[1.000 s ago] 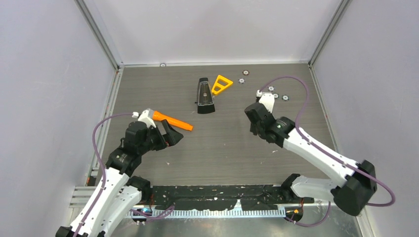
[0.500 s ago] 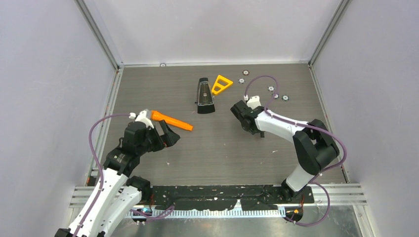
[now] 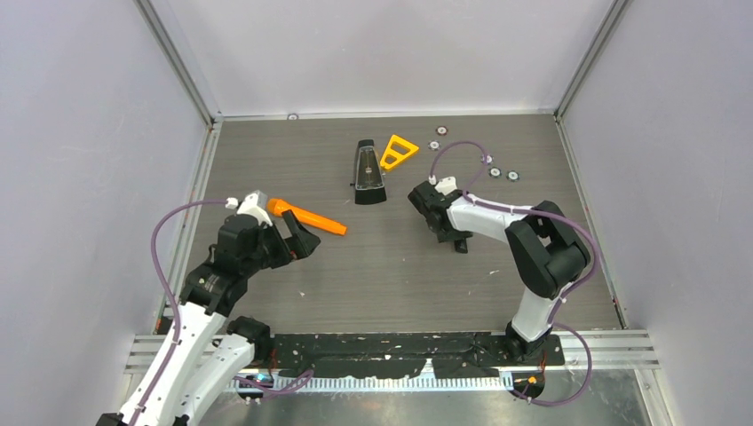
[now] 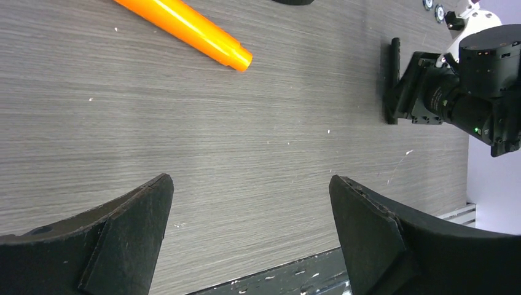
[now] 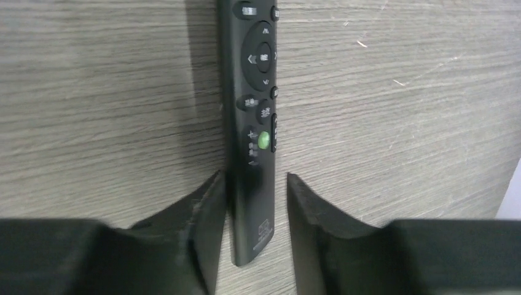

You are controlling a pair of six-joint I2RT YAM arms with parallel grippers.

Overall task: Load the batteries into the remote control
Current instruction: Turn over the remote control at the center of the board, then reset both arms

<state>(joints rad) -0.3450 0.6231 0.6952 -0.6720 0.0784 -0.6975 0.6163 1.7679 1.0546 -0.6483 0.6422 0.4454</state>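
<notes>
The right end effector (image 5: 255, 177) is down at the remote control (image 5: 253, 104), a bit to the 3 o'clock side of the middle of the surface (image 3: 266, 160). Its two fingers (image 5: 206, 215) sit one on each side of the remote's near end. One finger touches the remote's side. The other has a thin gap, so the grip is not shut tight. The remote is long, thin and black, with a small green button (image 5: 264, 140).

The left end effector (image 4: 250, 179) is wide open and holds nothing. It hangs over bare surface at about 9 o'clock from the remote, well apart from it. An orange tool (image 3: 309, 216) lies just at its 12 o'clock. A black case (image 3: 367, 170) and a yellow triangle (image 3: 398, 151) lie toward 12 o'clock on the surface. Small silver discs (image 3: 512, 176) lie toward 1 o'clock.
</notes>
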